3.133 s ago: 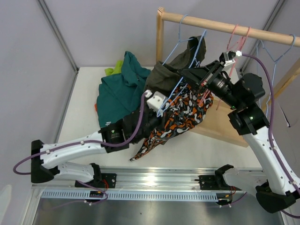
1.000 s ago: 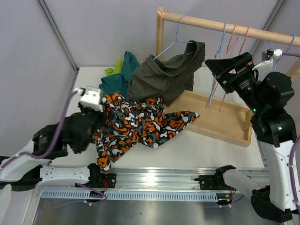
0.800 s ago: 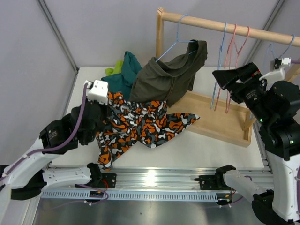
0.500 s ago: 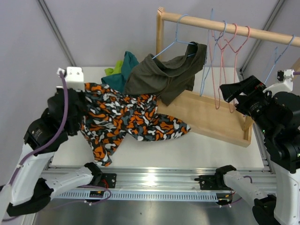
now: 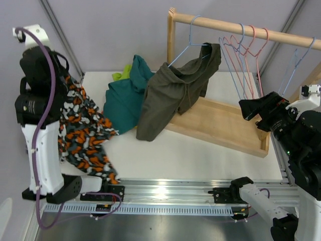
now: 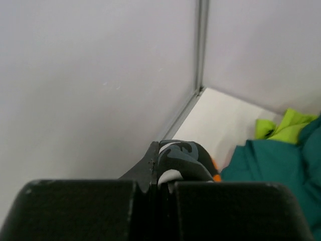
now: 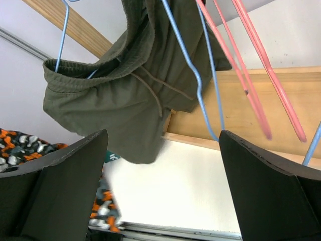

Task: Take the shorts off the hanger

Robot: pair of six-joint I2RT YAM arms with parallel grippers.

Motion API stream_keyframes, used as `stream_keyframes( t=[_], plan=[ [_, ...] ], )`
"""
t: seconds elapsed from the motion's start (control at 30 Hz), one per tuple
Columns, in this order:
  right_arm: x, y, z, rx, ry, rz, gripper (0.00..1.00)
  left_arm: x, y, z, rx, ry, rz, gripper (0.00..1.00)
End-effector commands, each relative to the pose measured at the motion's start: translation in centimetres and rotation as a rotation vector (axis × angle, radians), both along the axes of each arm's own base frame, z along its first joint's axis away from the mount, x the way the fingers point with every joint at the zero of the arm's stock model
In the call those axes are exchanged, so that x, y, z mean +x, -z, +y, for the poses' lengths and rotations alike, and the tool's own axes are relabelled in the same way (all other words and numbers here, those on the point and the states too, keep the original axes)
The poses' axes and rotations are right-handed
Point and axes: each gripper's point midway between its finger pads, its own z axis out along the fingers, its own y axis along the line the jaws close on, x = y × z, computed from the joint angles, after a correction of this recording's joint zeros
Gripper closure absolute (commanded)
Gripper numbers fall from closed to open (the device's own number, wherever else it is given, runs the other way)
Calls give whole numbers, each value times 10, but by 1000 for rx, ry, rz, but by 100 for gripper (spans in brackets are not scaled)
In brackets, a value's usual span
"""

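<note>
Left arm up with camo pair; olive pair last on the rail.

Left gripper (image 6: 158,175) is raised high at the far left, fingers pinched together on the camo shorts (image 5: 83,135), which hang down past the table's left edge. The olive shorts (image 5: 173,95) are on the blue hanger (image 5: 186,42) at the rail's (image 5: 281,34) left end, their long axis running down and left, hem hanging free above the table beside the teal shorts (image 5: 123,98). Right gripper (image 7: 160,186) has its jaws wide apart and holds nothing. It faces the olive pair, which lies to its upper left beyond the empty hangers (image 5: 241,55). The right arm looks nearer; the left is well apart and occupied.
</note>
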Motion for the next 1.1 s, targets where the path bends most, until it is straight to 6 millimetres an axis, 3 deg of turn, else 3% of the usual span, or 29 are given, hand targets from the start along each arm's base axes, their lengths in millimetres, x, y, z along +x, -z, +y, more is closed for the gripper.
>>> stream_keyframes(
  t=[0.0,0.13,0.2,0.27,0.3,0.43,0.57,0.67,0.7,0.73,0.77,0.83,0.9,0.93,0.97,1.0,1.03,1.07],
  plan=[
    [0,-3,6,-20,-44,-30,0,22,-55,-19,-82,116,-199,100],
    [2,5,10,-12,-62,-30,1,61,-78,-38,-106,213,-284,100],
    [4,9,11,-13,-65,-24,1,86,-92,-67,-143,365,-359,100],
    [7,19,14,-9,-73,-9,1,93,-110,-83,-174,449,-429,100],
    [8,22,14,-8,-71,-4,1,113,-109,-97,-206,512,-435,100],
    [11,33,18,10,-79,6,1,121,-145,-129,-257,678,-571,100],
    [12,49,19,20,-79,31,1,133,-150,-162,-306,803,-623,100],
    [10,50,20,28,-81,28,0,146,-140,-168,-257,750,-609,100],
    [10,49,20,29,-81,22,0,174,-97,-175,-271,742,-507,100],
    [10,48,21,32,-91,20,1,181,-84,-174,-281,726,-488,100],
    [9,46,23,36,-102,11,1,193,-58,-178,-295,726,-451,100],
    [6,35,32,52,-159,-25,0,218,23,-189,-349,723,-294,100],
    [5,16,42,70,-216,-96,0,224,49,-199,-391,752,-270,100],
    [-1,6,52,85,-282,-128,0,230,104,-204,-413,745,-163,100],
    [-2,-3,60,94,-325,-153,1,231,117,-210,-433,762,-139,97],
    [-4,-12,65,105,-358,-182,1,235,138,-218,-456,786,-94,87],
    [-11,-33,74,130,-421,-242,0,236,161,-221,-471,787,-40,57],
    [-7,-40,81,135,-455,-253,1,236,172,-227,-480,807,-5,44]
  ],
)
